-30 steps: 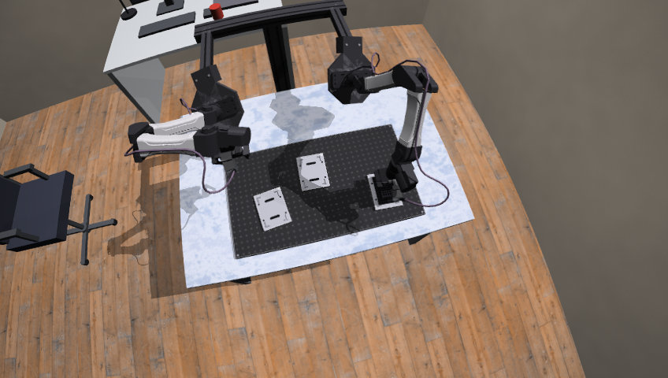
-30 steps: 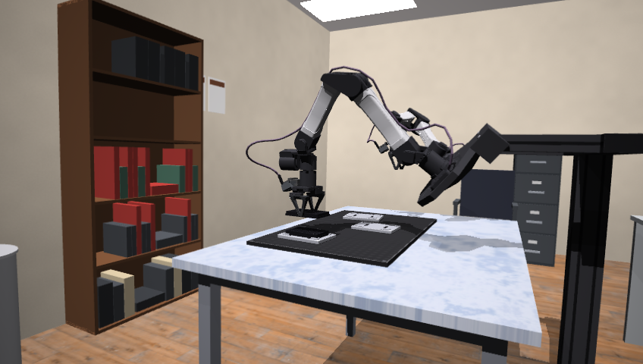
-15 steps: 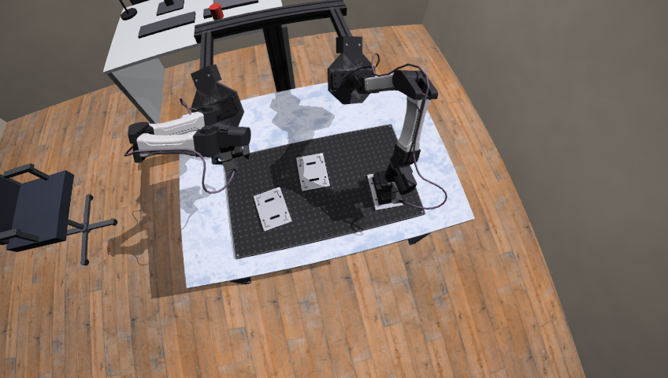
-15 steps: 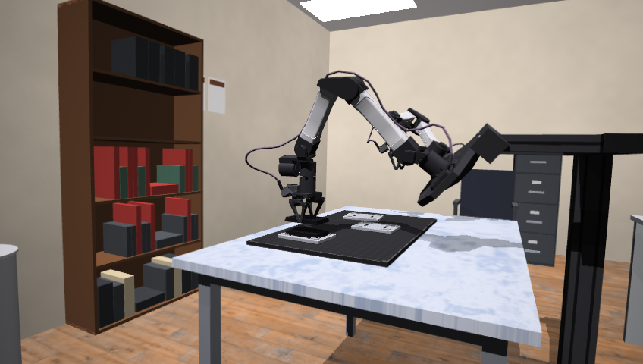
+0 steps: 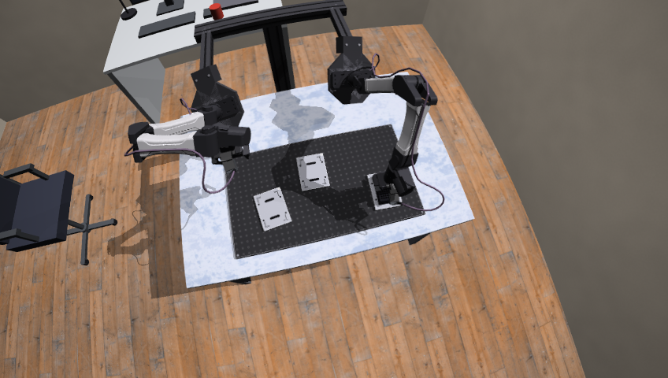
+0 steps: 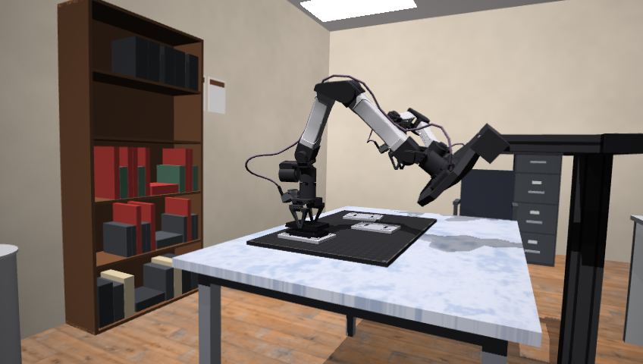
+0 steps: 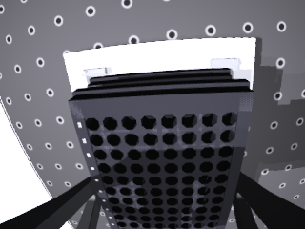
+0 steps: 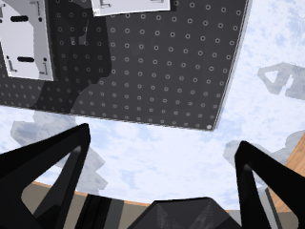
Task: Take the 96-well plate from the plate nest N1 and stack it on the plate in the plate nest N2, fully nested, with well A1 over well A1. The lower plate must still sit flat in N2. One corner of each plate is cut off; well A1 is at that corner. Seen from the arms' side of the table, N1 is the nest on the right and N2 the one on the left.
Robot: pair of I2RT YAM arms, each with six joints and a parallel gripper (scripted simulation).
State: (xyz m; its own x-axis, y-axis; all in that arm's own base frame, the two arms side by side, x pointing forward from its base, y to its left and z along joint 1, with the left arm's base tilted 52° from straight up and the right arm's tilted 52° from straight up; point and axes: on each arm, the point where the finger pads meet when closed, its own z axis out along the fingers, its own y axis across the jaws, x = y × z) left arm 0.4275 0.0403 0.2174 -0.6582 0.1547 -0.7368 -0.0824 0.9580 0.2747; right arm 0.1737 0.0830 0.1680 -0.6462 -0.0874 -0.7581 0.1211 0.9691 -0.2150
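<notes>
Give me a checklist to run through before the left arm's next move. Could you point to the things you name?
1. Left gripper (image 5: 385,188) (image 6: 306,224) (image 7: 167,183) shut on the upper black 96-well plate (image 6: 306,225) (image 7: 162,157): ok.
2. That plate above the lower black plate (image 6: 308,233) (image 7: 162,75) in white rectangular nest N2 (image 5: 373,191) (image 6: 322,240) (image 7: 159,53): ok.
3. Plates fully nested: cannot tell.
4. A1 corners matched: cannot tell, lower one hidden.
5. Lower plate flat: cannot tell, mostly covered.
6. Right gripper (image 8: 163,138) open, away from N2: ok.

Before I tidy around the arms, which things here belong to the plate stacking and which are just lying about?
For the job:
- held plate
- lower plate
- its nest
- left gripper

Just about:
- red cylinder
- office chair
- bookcase
</notes>
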